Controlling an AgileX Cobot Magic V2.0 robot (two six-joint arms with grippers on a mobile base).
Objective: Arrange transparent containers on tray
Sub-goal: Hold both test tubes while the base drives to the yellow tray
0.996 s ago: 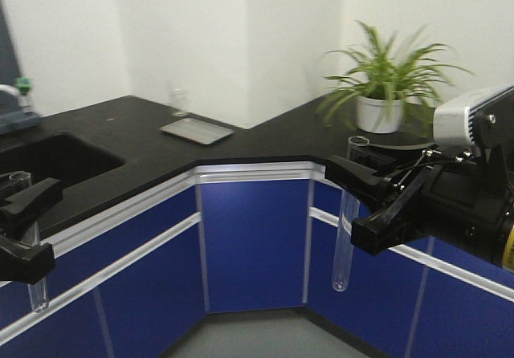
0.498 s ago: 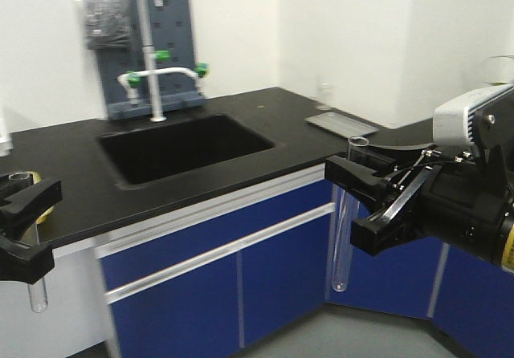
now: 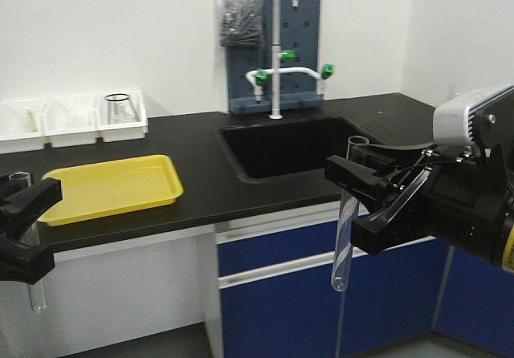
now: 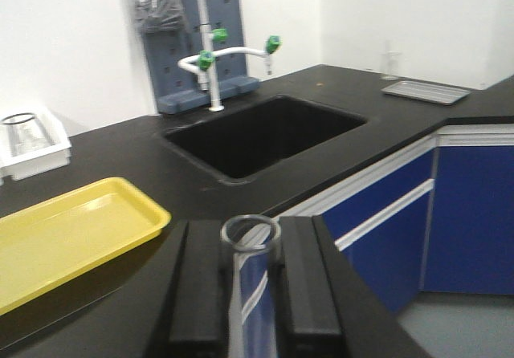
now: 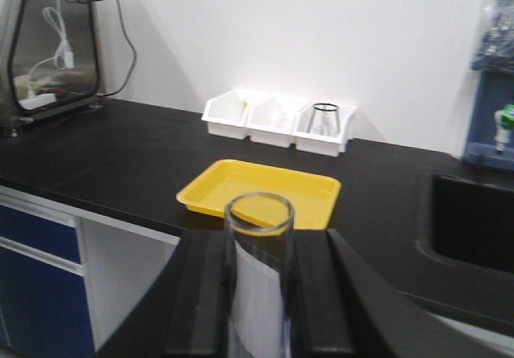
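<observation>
Holding one tube each, both arms hang out in front of the counter (image 3: 201, 193), not over it. The left end effector (image 3: 32, 225) is clenched on the left tube (image 3: 37, 294). The right end effector (image 3: 345, 201) is clenched on the right tube (image 3: 340, 266). Each tube stands up straight, mouth on top and round end down. Each is gripped near the top, so most of the glass hangs free below. I think this keeps the tubes from slipping.

The tray (image 3: 108, 188) lies flat on the counter, near the front edge. Nothing is on it, so no tube is placed yet. The left tube is nearer to the tray. The right tube is well apart from it, out in front of the sink (image 3: 281, 145).

The round ends are higher than the counter top. I think the tubes must stay up as they go in, or the glass could hit the front edge. The tray's rim is low and easy to pass. Tubes are round and can roll, but the rim should stop them.

White bins (image 3: 72, 121) sit behind the tray by the wall, with bare counter between. The sink is a deep hole near the tray's right side, so a tube should stay away from it. Above the tray the room is open.
</observation>
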